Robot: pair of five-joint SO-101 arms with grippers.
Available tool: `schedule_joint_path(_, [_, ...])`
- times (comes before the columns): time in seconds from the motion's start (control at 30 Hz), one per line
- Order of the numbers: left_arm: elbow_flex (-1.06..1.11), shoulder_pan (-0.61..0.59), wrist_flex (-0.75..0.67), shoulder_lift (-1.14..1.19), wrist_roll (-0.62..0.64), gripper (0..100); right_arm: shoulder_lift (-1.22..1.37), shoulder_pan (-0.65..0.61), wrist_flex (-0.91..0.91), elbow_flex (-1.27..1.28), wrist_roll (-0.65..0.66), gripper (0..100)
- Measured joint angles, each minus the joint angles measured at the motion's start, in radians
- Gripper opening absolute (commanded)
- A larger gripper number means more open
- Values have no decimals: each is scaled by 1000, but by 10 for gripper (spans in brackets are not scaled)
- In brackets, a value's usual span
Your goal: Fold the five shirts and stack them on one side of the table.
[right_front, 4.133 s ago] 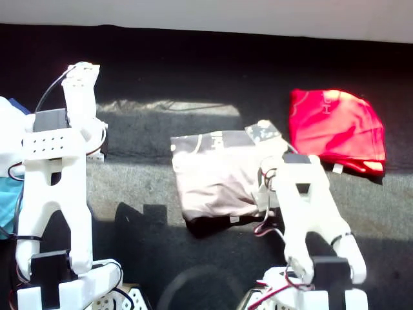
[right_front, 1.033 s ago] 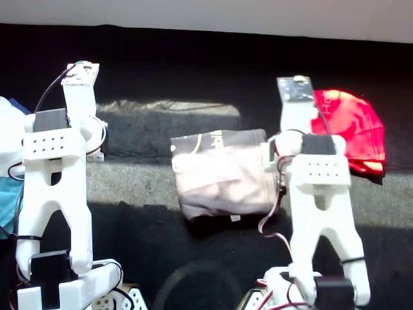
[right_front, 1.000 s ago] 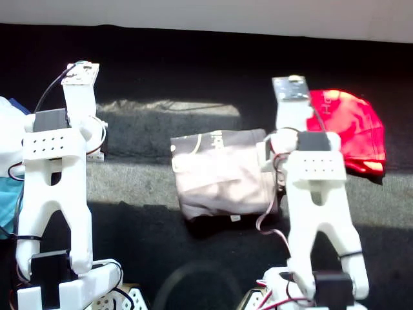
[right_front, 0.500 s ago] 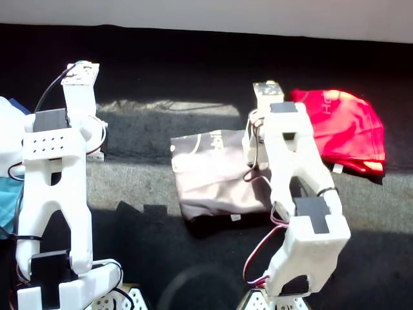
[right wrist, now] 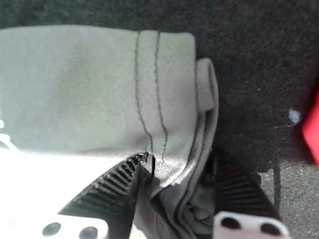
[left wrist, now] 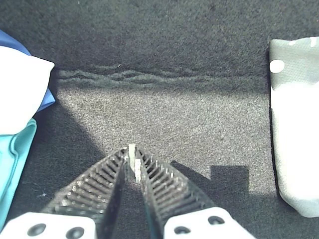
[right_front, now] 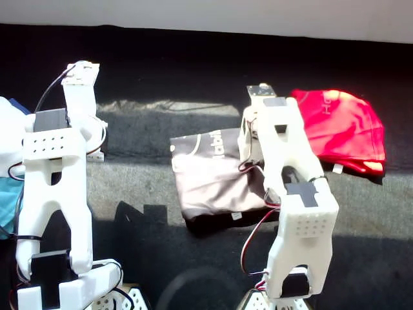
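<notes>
Closest to me, the right gripper (right wrist: 180, 162) has its jaws spread apart astride the bunched edge of the folded grey shirt (right wrist: 99, 89). One toothed finger rests on the top panel beside the double stitch line. The other stands off the cloth, over the dark table (right wrist: 259, 59). Several loose layers sit in the gap between them, not yet pinched.

I'd say the step is taking hold of this edge, to finish the fold or to carry the shirt off. To do it well, the jaws should sink until the lower finger is under the bottom layer, then close on the whole thickness. Catching only the upper ply would likely peel the fold open on the lift. A slow, straight lift should keep the bundle from dragging on the rough table cover.

From above, the grey shirt (right_front: 206, 174) lies mid-table, with the right arm stretched over its right-hand edge. Just beyond that edge, apart from it, lies the red shirt (right_front: 339, 129).

On the other side, the left gripper (left wrist: 133, 157) has its fingers pressed together on nothing, hanging over bare table well apart from the grey shirt. A pile of folded shirts (left wrist: 20, 94) in white, blue and teal sits at the left edge, and looks the likelier stacking spot.
</notes>
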Motion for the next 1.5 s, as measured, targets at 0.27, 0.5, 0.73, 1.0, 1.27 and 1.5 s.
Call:
schedule_joint_path(0.27, [0, -20, 0, 0, 0, 9, -31, 18, 58, -14, 54, 7])
schedule_joint_path(0.5, [0, -38, 0, 0, 0, 9, -287, 54, 137, -3, 192, 7])
schedule_joint_path(0.73, [0, -38, 0, 0, 0, 9, -422, 147, 213, -132, 290, 7])
schedule_joint_path(1.0, [0, -38, 0, 0, 0, 9, -328, 338, 304, -508, 393, 7])
schedule_joint_path(1.27, [0, -38, 0, 0, 0, 9, -95, 479, 348, -819, 568, 7])
schedule_joint_path(1.5, [0, -38, 0, 0, 0, 9, 81, 571, 278, -916, 724, 7])
